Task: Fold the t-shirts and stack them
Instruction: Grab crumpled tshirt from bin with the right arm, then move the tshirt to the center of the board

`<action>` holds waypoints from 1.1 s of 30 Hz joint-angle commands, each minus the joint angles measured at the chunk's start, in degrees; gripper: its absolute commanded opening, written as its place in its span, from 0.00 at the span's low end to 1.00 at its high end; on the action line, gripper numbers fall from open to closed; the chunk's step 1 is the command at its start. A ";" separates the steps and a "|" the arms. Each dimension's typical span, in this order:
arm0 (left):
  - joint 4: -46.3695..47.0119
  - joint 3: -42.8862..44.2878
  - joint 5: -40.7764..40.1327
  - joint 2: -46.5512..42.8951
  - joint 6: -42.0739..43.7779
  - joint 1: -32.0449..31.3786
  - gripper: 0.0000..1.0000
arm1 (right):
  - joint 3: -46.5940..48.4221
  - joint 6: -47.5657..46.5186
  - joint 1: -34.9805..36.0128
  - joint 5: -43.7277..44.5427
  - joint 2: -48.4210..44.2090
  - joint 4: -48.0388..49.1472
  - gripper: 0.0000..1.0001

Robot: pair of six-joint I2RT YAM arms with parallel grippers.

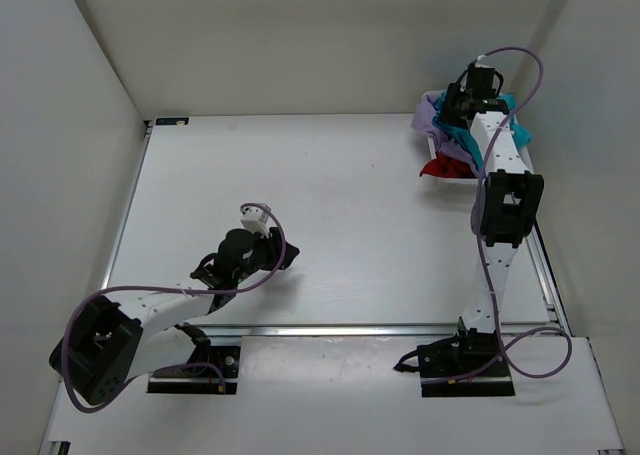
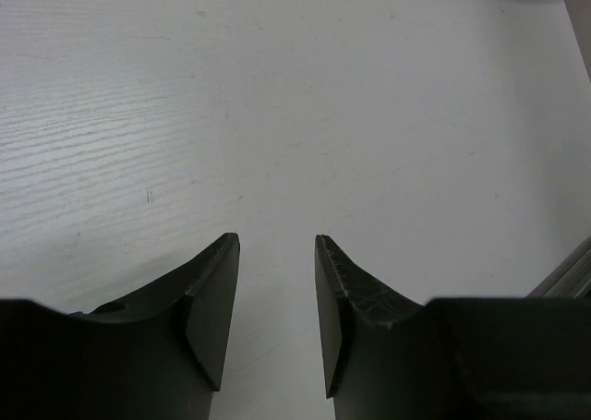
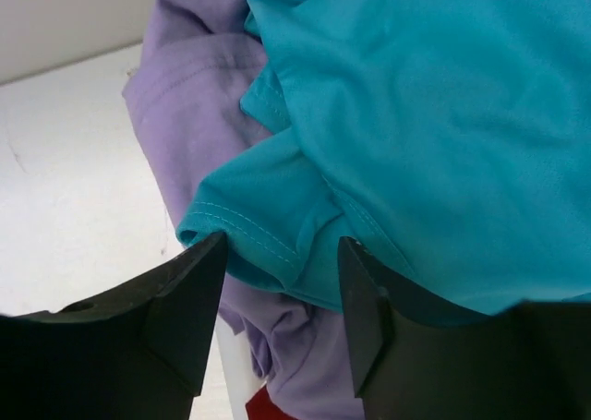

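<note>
Top view: bright, even, diffuse light from above; table (image 1: 350, 225) close to washed out, walls greyer toward the upper corners. Shadows soft, only a dark smudge under the left arm (image 1: 150, 310), lower left. Sharp throughout, no glare spots. Left wrist view: surface a dim, muted grey, fine streaks legible at left; fingers (image 2: 199, 318) of the left gripper (image 2: 277, 238) almost black along the bottom edge, slightly soft, faint scratches catching light on the right-hand one. Right wrist view: teal t-shirt (image 3: 443, 115) saturated, stitching crisp at centre; lavender t-shirt (image 3: 194, 88) shaded in lower folds; right gripper (image 3: 282, 238) fingers (image 3: 185, 318) dark, blurred.
</note>
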 commanded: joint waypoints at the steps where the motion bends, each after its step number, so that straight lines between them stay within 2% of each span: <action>1: 1.99 0.28 1.41 0.24 0.04 0.91 0.49 | 2.10 -1.27 0.82 -0.51 -1.21 -0.58 0.48; 3: 1.81 0.28 1.32 0.24 -0.31 0.65 0.49 | 1.48 -0.92 0.48 -1.91 -0.95 0.57 0.41; 4: 2.07 -0.15 1.23 0.07 -0.31 0.57 0.50 | 1.91 -0.48 0.12 -2.01 -0.69 0.40 0.40; 6: 2.33 -0.07 1.58 0.24 -0.49 1.09 0.50 | 2.35 0.31 -0.31 -3.15 -0.43 -0.22 0.25; 8: 2.42 0.19 1.58 0.33 -0.66 1.10 0.50 | 3.14 0.49 -0.49 -3.50 -0.34 -0.31 0.22; 10: 2.43 0.11 1.59 0.24 -0.75 1.36 0.49 | 3.32 0.23 -0.58 -4.03 -0.34 -0.57 0.24; 11: 2.34 0.19 1.58 0.15 -0.84 1.45 0.49 | 3.15 0.14 -0.93 -4.20 -0.42 -0.66 0.21; 13: 2.34 0.02 1.41 -0.02 -0.75 1.71 0.50 | 4.02 0.66 -1.02 -5.00 0.01 -1.53 0.03; 14: 2.08 -0.16 1.49 0.33 -0.75 1.62 0.50 | 4.37 0.93 -1.02 -4.47 -0.25 -1.54 0.01; 19: 0.67 0.72 0.79 -0.28 -0.84 1.97 0.50 | 6.48 1.28 -0.85 -5.18 -3.58 -2.59 0.00; 26: -1.17 2.65 0.88 -3.70 -1.81 2.41 0.51 | 12.98 -2.05 3.81 -4.65 -20.34 -2.24 0.00; 30: -2.76 3.01 0.18 -6.69 -2.59 3.47 0.51 | 11.50 -5.83 11.97 -2.11 -30.64 1.97 0.00; 32: -3.98 3.36 0.00 -8.19 -2.86 4.34 0.52 | 9.49 -9.33 20.11 1.40 -37.13 7.05 0.00; 33: -4.25 3.53 0.17 -8.54 -3.12 4.70 0.52 | 8.08 -14.05 26.25 5.77 -39.86 8.47 0.00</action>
